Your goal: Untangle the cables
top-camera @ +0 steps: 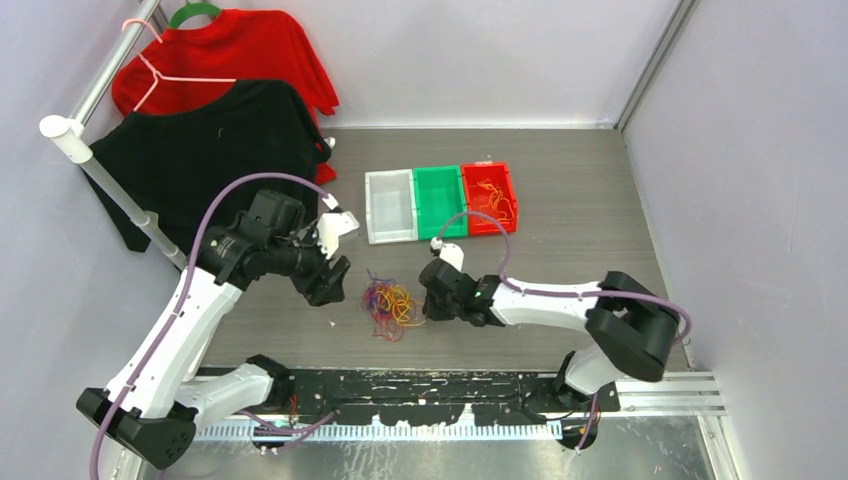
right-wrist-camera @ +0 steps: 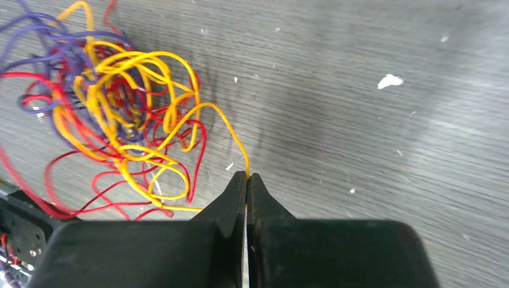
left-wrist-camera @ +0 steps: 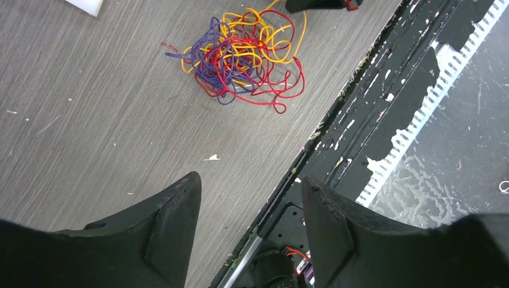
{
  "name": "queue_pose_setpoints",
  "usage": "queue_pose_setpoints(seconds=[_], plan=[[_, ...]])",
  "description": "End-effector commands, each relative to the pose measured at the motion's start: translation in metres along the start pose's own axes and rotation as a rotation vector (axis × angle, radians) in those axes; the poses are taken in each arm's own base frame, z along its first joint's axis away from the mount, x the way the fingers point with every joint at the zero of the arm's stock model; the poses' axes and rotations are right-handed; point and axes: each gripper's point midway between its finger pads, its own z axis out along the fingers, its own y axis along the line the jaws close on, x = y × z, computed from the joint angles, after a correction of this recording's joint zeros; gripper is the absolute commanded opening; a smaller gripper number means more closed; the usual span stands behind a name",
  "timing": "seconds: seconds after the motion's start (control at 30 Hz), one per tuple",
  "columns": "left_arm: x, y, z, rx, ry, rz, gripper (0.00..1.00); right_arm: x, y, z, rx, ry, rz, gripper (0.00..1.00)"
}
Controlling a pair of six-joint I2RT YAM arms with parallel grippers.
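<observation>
Grasp step: right gripper (right-wrist-camera: 246, 177) jaws pinched tight on one orange cable (right-wrist-camera: 223, 122) at tangle (right-wrist-camera: 114, 114) edge, left gripper (left-wrist-camera: 249, 201) jaws apart and empty; next, probably pull strand free slowly.

Left arm (top-camera: 180, 320): raised at the elbow, reaching forward and inward. My left hand (left-wrist-camera: 249, 180) points down, fingers parted, nothing between them. Right arm (top-camera: 560, 300): low, stretched leftward. My right hand (right-wrist-camera: 246, 177) has its fingertips pressed together, pinching one orange cable (right-wrist-camera: 240, 147).
</observation>
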Motion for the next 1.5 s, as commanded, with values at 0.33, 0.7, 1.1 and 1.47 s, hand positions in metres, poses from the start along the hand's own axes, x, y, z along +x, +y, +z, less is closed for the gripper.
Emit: queue_pose_setpoints(seconds=[0.33,0.7,1.1,1.47], plan=[[-0.05,-0.011,-0.041,-0.015,-0.199,0.135,0.71,-0.116,0.124,-0.153,-0.381,-0.212,-0.276,0.01],[-0.062,-0.023,-0.033,0.065,-0.28,0.152,0.68,-0.132,0.189,-0.196,-0.689,-0.241,-0.262,0.01],[-0.072,-0.016,-0.021,0.048,-0.329,-0.003,0.66,-0.134,0.223,-0.227,-0.909,-0.24,-0.175,0.01],[-0.077,-0.03,-0.026,0.111,-0.36,-0.055,0.42,-0.13,0.23,-0.236,-0.985,-0.215,-0.126,0.01]])
